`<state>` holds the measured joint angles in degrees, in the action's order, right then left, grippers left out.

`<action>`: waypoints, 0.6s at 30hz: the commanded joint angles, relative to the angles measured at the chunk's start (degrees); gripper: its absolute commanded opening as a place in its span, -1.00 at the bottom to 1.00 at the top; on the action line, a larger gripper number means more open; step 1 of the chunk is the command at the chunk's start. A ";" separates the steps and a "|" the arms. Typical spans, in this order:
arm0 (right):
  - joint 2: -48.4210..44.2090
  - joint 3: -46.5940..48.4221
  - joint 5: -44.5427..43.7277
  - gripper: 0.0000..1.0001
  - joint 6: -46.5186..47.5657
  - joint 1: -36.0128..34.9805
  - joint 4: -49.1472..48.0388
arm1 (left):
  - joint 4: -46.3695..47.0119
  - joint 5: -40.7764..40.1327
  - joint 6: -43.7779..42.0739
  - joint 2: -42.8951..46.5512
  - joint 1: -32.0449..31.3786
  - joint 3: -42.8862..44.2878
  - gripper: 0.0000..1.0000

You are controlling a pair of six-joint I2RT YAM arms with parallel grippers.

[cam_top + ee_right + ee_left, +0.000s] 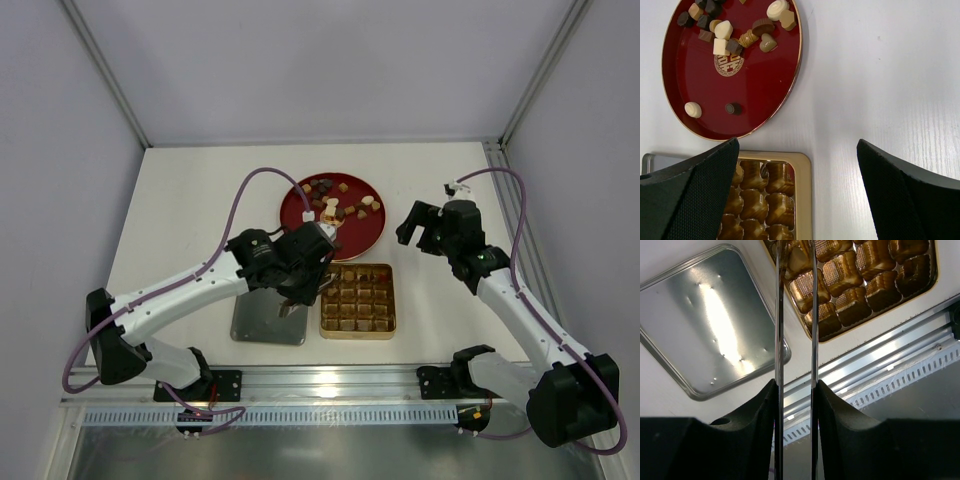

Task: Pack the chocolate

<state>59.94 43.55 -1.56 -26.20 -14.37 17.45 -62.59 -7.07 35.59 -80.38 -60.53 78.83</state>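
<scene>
Frankly, you've barely begun: the chocolate (722, 36) lies mostly clustered at the far side of the red plate (760, 85), with two strays nearer. Most cells of the gold tin (804, 200) that show look empty, bar a few in the far row, though part of the grid is hidden. Your left gripper (290, 303) hangs over the tin's near left corner, beside the silver lid (715, 325), blades narrowly parted with nothing between them. Your right gripper (797, 150) gapes wide and empty above the table (880, 75), right of the plate. By my reading, most of the carrying is left to do.
</scene>
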 commanded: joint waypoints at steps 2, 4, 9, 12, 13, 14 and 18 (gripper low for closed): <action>0.26 0.04 0.07 1.00 -0.70 0.22 -2.69 | 1.68 -1.37 0.35 -0.04 -0.29 0.19 -0.28; 0.26 -0.04 0.16 1.00 -0.61 0.22 -2.69 | 1.59 -1.37 0.27 -0.30 -0.29 0.45 -0.28; 0.44 -0.13 0.16 1.00 -0.61 0.22 -2.86 | 1.07 -1.98 0.09 -0.39 -0.29 1.24 -0.28; 0.53 0.04 0.68 0.99 -0.70 0.22 -3.04 | 0.28 -4.08 -0.87 -0.57 -0.29 3.78 -0.24; 0.53 0.13 0.86 1.00 -0.79 0.22 -2.95 | -0.42 -5.57 -1.40 -1.26 -0.29 6.40 -0.21; 0.53 0.22 0.86 0.99 -0.79 0.22 -3.12 | -1.13 -6.02 -2.62 -1.97 0.15 7.91 -0.21; 0.61 0.83 0.86 1.00 -0.35 0.31 -2.43 | -2.89 -7.17 -5.79 -5.57 3.13 15.03 -0.21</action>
<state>60.38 43.35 -1.21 -26.52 -14.37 17.10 -65.23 -11.14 33.04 -84.68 -59.53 88.75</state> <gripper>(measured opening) 0.996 0.398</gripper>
